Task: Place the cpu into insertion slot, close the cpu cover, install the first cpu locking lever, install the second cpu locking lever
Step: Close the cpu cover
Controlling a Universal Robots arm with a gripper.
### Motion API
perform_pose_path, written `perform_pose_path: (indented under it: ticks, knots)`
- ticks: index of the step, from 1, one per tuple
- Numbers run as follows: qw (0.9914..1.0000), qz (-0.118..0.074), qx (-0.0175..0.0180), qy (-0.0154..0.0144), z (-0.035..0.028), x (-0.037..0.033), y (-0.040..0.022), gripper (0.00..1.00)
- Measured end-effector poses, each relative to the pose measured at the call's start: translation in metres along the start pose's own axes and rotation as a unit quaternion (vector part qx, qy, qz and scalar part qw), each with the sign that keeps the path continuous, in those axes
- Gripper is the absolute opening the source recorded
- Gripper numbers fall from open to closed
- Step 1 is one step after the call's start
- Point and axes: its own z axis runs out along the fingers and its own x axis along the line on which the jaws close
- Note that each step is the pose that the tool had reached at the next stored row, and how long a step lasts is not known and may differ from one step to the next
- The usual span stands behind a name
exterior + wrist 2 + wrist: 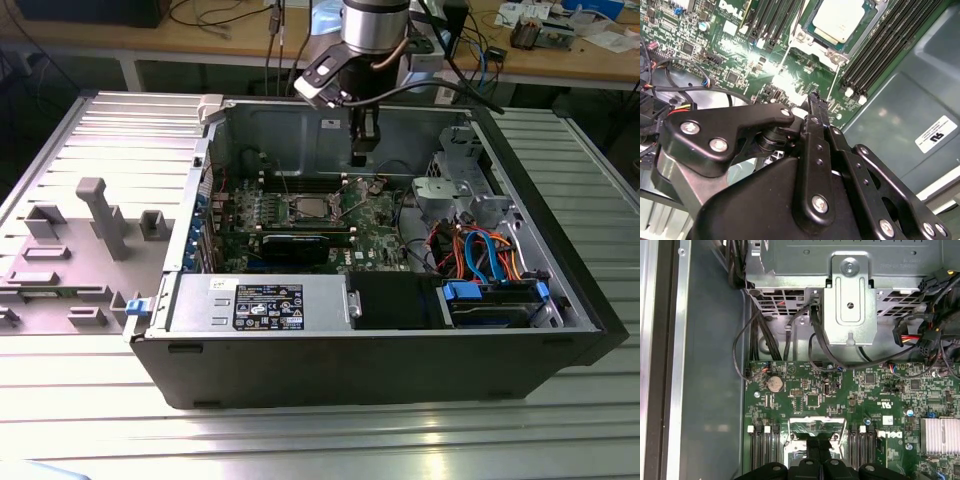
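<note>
The cpu (840,19), a silver-grey square, lies in the insertion slot (312,208) on the green motherboard. The cpu cover (812,44), a shiny metal frame, stands open beside it. Two thin locking lever rods (781,59) (834,82) run out from the socket's corners toward the gripper; I cannot tell whether they are latched. My gripper (812,98) hangs inside the case above the board, a little off the socket, fingers together with nothing between them. In the exterior view the gripper (360,156) is just to the right of and behind the socket. In the first wrist view the gripper (817,442) covers part of the socket.
Black memory slots (880,45) flank the socket. A grey drive cage (850,305) with cables (480,255) stands to the exterior view's right. A black graphics card (300,243) and the power supply (260,300) lie nearer the front. A grey fixture (100,215) stands left of the case.
</note>
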Motion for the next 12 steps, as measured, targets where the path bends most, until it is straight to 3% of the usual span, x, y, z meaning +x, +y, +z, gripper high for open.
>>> perform_pose_path:
  ticks: [12]
  knots:
    - [1.00000, 0.000, 0.0001, -0.0002, 0.0015, -0.0002, 0.0153, 0.11]
